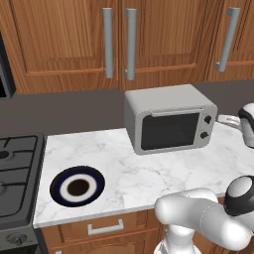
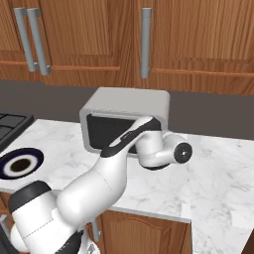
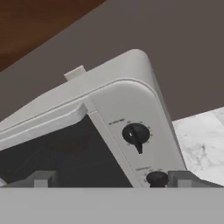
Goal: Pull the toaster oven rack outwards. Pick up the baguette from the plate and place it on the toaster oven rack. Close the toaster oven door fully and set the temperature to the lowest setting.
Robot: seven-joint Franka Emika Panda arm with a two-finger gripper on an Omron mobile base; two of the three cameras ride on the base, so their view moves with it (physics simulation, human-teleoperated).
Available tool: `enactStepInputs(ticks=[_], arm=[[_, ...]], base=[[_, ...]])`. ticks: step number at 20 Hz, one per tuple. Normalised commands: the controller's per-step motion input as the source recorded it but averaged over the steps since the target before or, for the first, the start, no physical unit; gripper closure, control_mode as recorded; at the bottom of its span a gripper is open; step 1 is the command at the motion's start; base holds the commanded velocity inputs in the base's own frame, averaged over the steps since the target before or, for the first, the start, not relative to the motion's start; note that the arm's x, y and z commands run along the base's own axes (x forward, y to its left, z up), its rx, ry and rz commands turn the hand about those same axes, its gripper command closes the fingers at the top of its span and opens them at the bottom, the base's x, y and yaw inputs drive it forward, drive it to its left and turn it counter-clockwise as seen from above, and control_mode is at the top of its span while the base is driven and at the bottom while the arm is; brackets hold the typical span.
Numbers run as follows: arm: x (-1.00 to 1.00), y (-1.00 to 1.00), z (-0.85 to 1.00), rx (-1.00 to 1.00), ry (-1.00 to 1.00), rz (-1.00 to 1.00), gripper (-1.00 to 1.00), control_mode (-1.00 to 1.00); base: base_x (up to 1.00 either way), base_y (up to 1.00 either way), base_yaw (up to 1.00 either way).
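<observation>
Toaster oven (image 1: 169, 119) sits on the marble counter (image 1: 149, 173) against the dark back wall, under the wooden wall cabinets (image 1: 119, 39). Its door (image 1: 169, 131) is shut flat against the front, dark glass, slim silver handle along the top edge. Two dark knobs on the right panel, one above the other; in the hand view the upper knob (image 3: 135, 134) has its pointer aimed down and slightly right, the lower knob (image 3: 156, 178) is half cut off. Nothing can be made out through the glass, so rack and baguette can't be told. Plate (image 1: 77, 186) lies near the counter's front edge, well left of the oven, close to the black stove (image 1: 17, 173); navy rim, white ring, brown centre, bare on top. The arm reaches across in front of the oven, its wrist at the oven's right front in the right base view. Gripper (image 3: 111, 179) is close to the oven's front, both finger tips poking up far apart, jaws spread wide, nothing between them; left tip over the glass, right tip beside the lower knob. A drawer with silver pull (image 1: 105, 228) sits under the counter.
</observation>
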Motion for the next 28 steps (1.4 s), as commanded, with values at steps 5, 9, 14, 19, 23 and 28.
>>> enactStepInputs(ticks=[5, 9, 14, 19, 23, 28], arm=[[0.06, 0.0, -0.22, -0.01, -0.05, 0.0, -1.0, -1.0], [0.0, 0.0, -0.01, 0.0, -0.04, 0.0, -1.0, -1.0], [0.0, 0.0, -0.1, 0.0, -0.01, 0.0, -1.0, -1.0], [0.0, 0.0, -0.12, -0.01, 0.0, 0.0, -1.0, -1.0], [0.01, 0.0, -0.02, 0.0, 0.0, 0.0, -1.0, -1.0], [0.0, 0.0, 0.0, 0.0, -0.03, 0.0, -1.0, -1.0]], base=[[0.0, 0.0, 0.0], [0.0, 0.0, 0.0], [0.0, 0.0, 0.0], [0.0, 0.0, 0.0], [0.0, 0.0, 0.0], [0.0, 0.0, 0.0]])
